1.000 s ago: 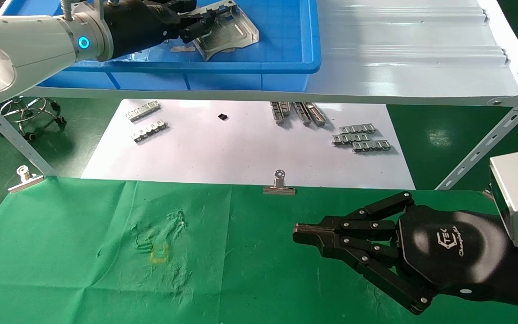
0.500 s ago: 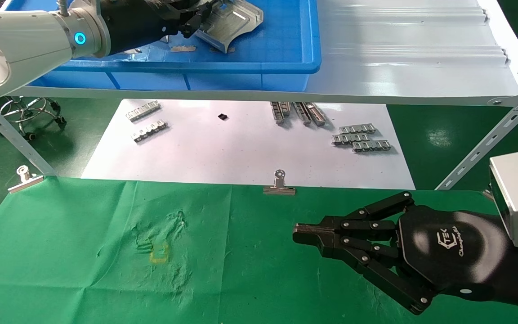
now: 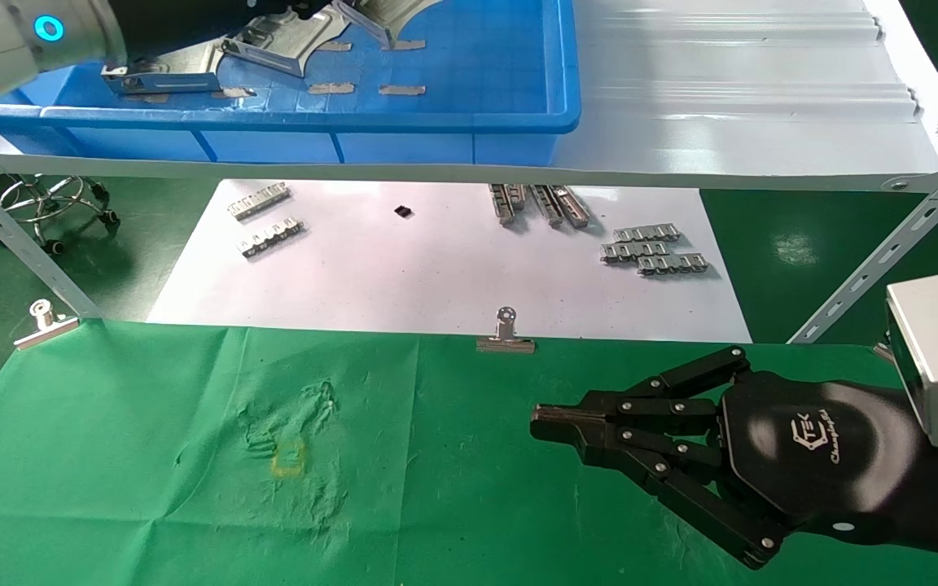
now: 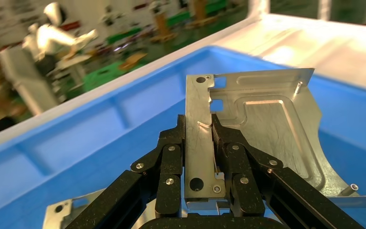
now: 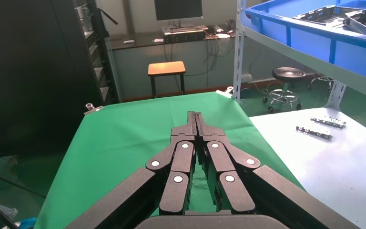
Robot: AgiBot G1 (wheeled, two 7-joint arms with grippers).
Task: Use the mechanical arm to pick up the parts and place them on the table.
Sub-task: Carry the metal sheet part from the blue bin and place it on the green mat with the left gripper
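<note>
**Left arm holding a plate above the blue bin**

On my left wrist feed the left end effector (image 4: 199,143) has its black fingers (image 4: 170,162) clamped on the flat edge of a shiny metal plate (image 4: 262,124), which stands upright between them, clear of the floor of the blue bin (image 4: 76,138); from the head camera I only catch the arm with its glowing blue ring (image 3: 49,28) at the upper left corner, and the held plate's lower edge (image 3: 379,15) at the top of the frame; two more plates (image 3: 273,42) lie in the bin (image 3: 436,122) below the arm, overlapping, beside a few small strips; the bin sits on the white ribbed shelf (image 3: 746,98); below the shelf a white paper sheet (image 3: 436,277) carries groups of small toothed strips (image 3: 655,248); the green-clothed counter (image 3: 151,456) in front bears no plate; a binder clip (image 3: 506,334) pins its far edge; the right end effector (image 3: 542,423) is parked high over the counter's right side, its fingers pressed together on nothing.
</note>
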